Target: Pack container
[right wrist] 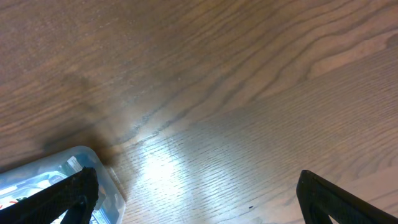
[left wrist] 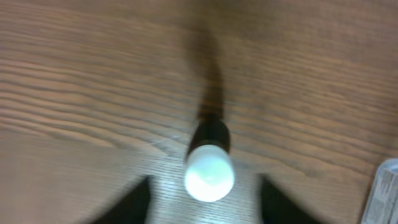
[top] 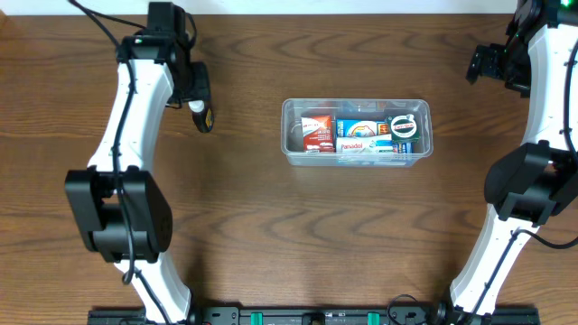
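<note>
One word reads clearly - "panadol", on a flat box (top: 354,144) lying in the container (top: 285,135) at the centre of the overhead frame. The other print in there is too small to make out: white lettering on a red packet (top: 317,131) at the container's left end, a blue pack with a bright coloured label (top: 359,127) just above the panadol one, and a pale round label on a dark green packet at the right end. Both wrist views show no writing that can be read.

The container (top: 287,135) holds packets (top: 316,132); a small bottle (top: 205,118) lies beside the left hand (top: 195,96).
</note>
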